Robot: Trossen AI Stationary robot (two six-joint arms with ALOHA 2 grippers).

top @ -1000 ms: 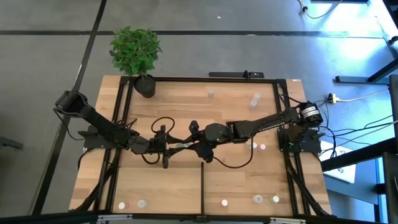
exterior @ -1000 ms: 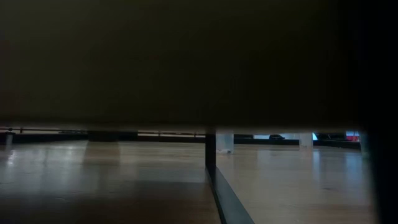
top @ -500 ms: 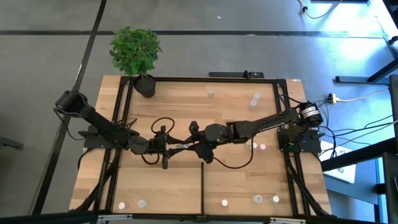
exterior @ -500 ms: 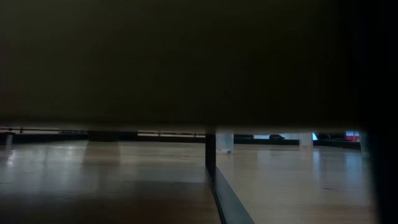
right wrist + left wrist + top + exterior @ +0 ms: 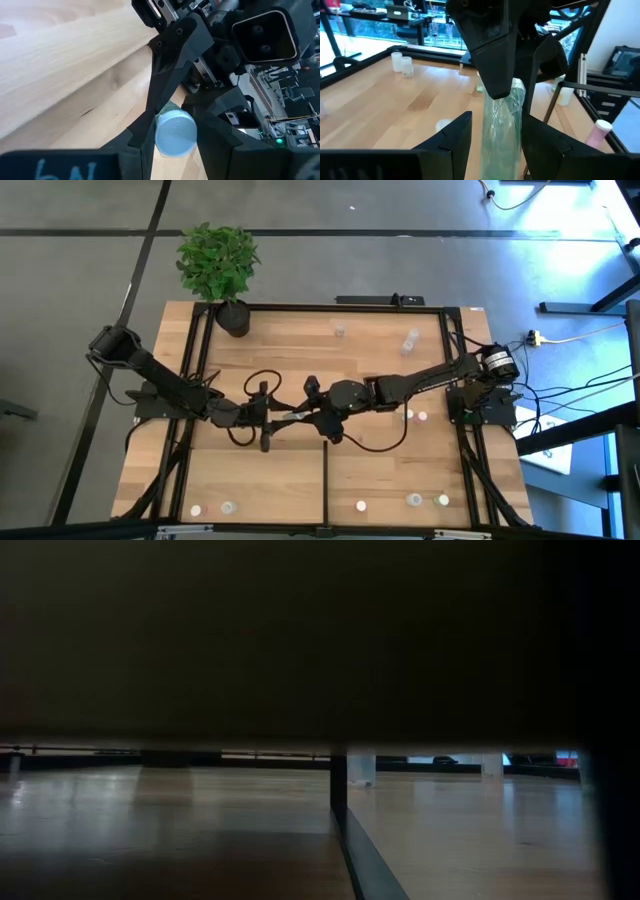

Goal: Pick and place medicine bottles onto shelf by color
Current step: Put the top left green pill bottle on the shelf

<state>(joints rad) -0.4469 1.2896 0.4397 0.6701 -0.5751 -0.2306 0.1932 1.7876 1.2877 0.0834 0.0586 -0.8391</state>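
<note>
At the middle of the shelf point(image 5: 300, 355), the two arms meet over one clear bottle point(image 5: 291, 415) that hangs between them above the boards. The left gripper point(image 5: 272, 416) has its fingers point(image 5: 451, 137) partly apart around the bottle's clear body, seen in the left wrist view as a greenish tube point(image 5: 503, 125) standing between them. The right gripper point(image 5: 308, 415) comes from the other side, its fingers point(image 5: 172, 65) also partly apart and closed on the same bottle at its pale blue ribbed cap point(image 5: 174, 133). So only the right gripper holds the bottle.

Nearer the front rail, five small bottles stand in a row, two left point(image 5: 228, 507) of the short black divider bar point(image 5: 325, 480) and three right point(image 5: 414, 500) of it. Beside the right arm two more point(image 5: 421, 417) sit close together. Farther back, a small bottle point(image 5: 340, 332) and a taller pair point(image 5: 410, 339) stand near the rear rail. A potted plant point(image 5: 220, 265) occupies the far left corner of the table point(image 5: 150, 450).
</note>
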